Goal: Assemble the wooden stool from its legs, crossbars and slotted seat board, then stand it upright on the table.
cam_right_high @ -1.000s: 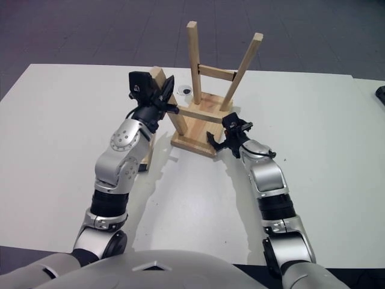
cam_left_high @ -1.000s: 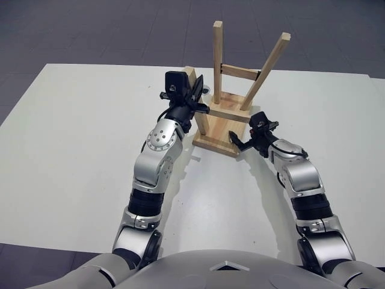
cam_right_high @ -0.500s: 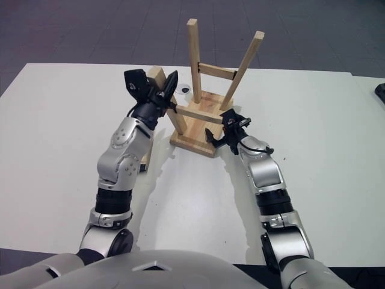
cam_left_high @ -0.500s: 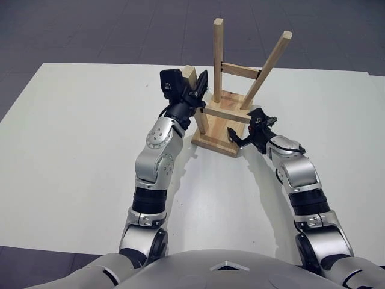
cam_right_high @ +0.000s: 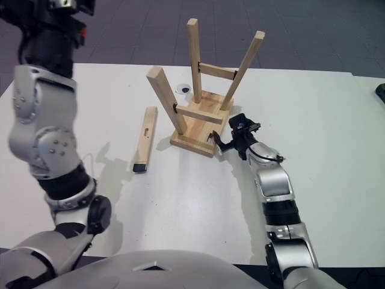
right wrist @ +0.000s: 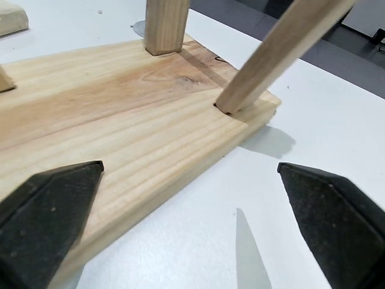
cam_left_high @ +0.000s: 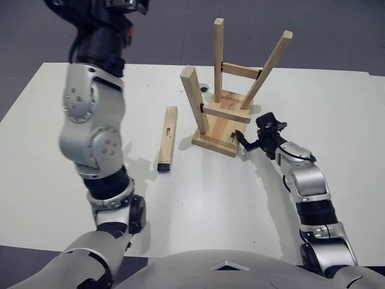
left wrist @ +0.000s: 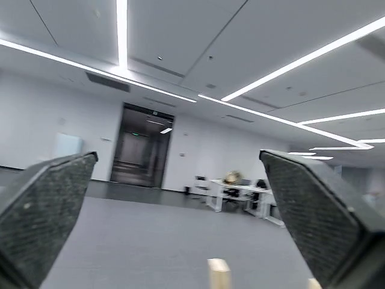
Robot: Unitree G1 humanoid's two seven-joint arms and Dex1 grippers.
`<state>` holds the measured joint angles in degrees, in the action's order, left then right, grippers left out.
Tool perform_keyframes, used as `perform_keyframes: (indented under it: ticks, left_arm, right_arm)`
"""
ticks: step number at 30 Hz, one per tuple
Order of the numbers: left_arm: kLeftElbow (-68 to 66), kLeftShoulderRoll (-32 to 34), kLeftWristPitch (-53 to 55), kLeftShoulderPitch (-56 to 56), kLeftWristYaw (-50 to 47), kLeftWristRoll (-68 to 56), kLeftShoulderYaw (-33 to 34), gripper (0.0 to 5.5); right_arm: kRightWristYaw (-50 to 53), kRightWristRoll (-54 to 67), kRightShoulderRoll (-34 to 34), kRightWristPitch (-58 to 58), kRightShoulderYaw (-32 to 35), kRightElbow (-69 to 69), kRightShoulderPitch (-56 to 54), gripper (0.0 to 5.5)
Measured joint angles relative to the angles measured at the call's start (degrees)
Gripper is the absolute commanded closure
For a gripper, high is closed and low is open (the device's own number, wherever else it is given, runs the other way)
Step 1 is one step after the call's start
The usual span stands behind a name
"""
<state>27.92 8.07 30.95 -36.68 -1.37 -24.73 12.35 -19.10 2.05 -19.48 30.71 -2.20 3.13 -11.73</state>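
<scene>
The stool stands upside down: its seat board lies flat on the white table with three legs pointing up, one crossbar joining the back two and another sticking out from the front left leg with its right end free. A fourth leg lies loose on the table to the board's left. My right gripper is open at the board's near right corner, its fingertips either side of the board's edge without gripping it. My left arm is raised high above the table's left side. Its gripper is open, holds nothing and faces out into the room.
A small round ring lies on the table just behind the stool. A dark object sits at the table's far right edge. Bare table spreads to the left and in front of the stool.
My left arm has let go of the stool's left leg and swung up high, uncovering the loose leg on the table. My right gripper has drawn back slightly to the right.
</scene>
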Motion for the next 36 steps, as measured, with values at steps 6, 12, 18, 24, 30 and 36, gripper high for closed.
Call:
perform_keyframes:
  ticks: [6, 12, 18, 24, 30, 36]
  left_arm:
    - [-0.4, 4.1, 17.6, 17.8, -0.8, 3.6, -9.2, 0.14]
    - [0.0, 3.9, 25.7, 27.5, -1.8, 5.5, -14.1, 0.14]
    - [-3.1, 4.1, 31.0, 27.9, 0.0, 5.4, -14.4, 0.14]
    - [-6.6, 3.8, 36.3, 27.6, 2.0, 5.3, -15.1, 0.94]
    - [-7.6, 5.9, 37.9, 26.6, 5.0, 5.3, -14.7, 1.91]
    - [-7.8, 10.7, 37.8, 26.6, 8.9, 5.6, -17.1, 2.92]
  right_arm:
    - [2.3, 4.3, -0.5, 0.4, 10.8, 11.4, 5.3, 0.10]
    - [5.6, 7.3, -0.5, 0.5, 18.6, 12.8, 5.2, 0.10]
    - [6.9, 8.6, -0.2, 0.2, 19.6, 12.8, 4.7, 0.10]
    - [7.6, 9.8, 1.2, -0.9, 19.3, 13.5, 3.2, 0.10]
    - [8.6, 10.8, 1.5, -2.1, 19.5, 13.7, 1.4, 0.10]
    - [10.3, 11.9, 1.9, -2.8, 20.3, 14.1, -0.4, 0.10]
